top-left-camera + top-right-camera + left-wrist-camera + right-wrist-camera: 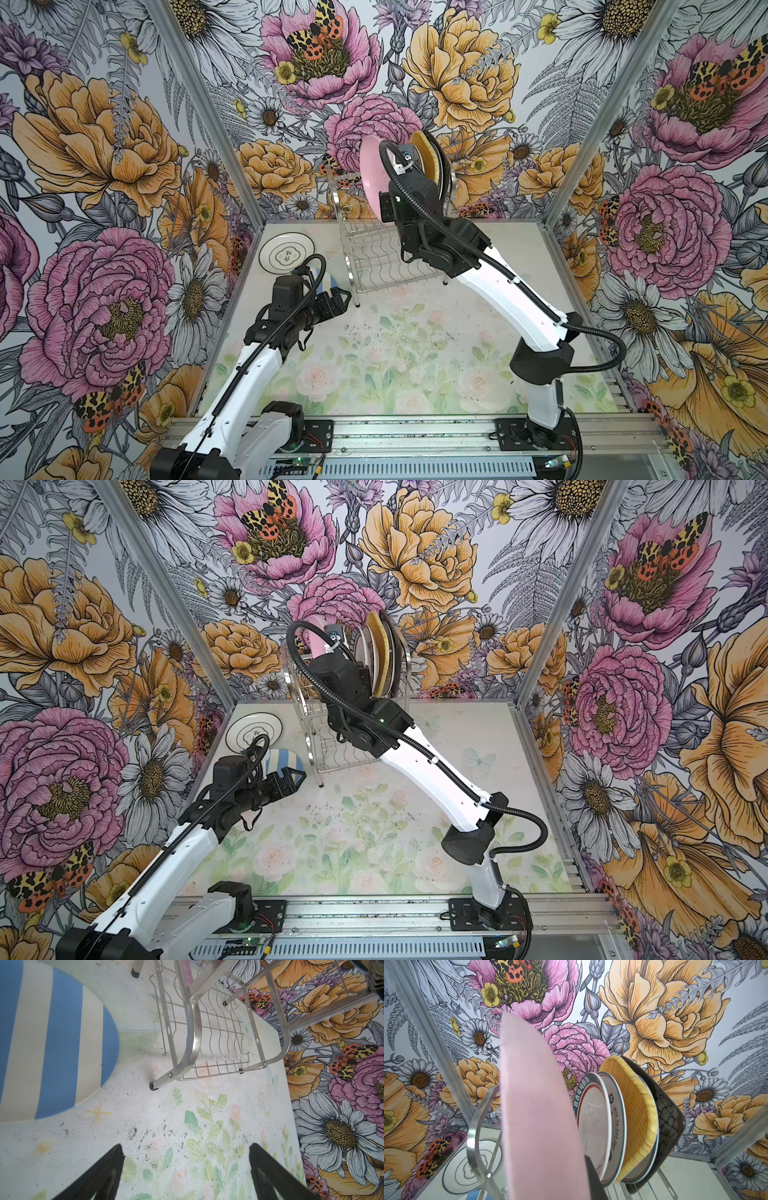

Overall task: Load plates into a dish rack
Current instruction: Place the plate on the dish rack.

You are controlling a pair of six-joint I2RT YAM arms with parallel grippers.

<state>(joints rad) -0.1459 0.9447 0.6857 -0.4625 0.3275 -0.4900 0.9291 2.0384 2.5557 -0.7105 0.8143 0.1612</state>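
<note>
My right gripper (385, 205) is shut on a pink plate (537, 1105), holding it on edge over the upper tier of the steel dish rack (374, 253). One dark finger (591, 1178) shows against the plate's rim; the other is hidden behind it. Just beside the pink plate, white rimmed plates (593, 1122), a yellow woven-look plate (635, 1109) and a black square plate (668, 1118) stand upright in the rack. My left gripper (186, 1147) hangs open and empty above the table, next to a blue-white striped plate (52, 1047) that lies flat.
A white plate with dark rings (286, 251) lies flat at the back left of the table, behind the striped plate. The rack's near leg (153, 1085) stands close ahead of my left gripper. Floral walls close in on three sides.
</note>
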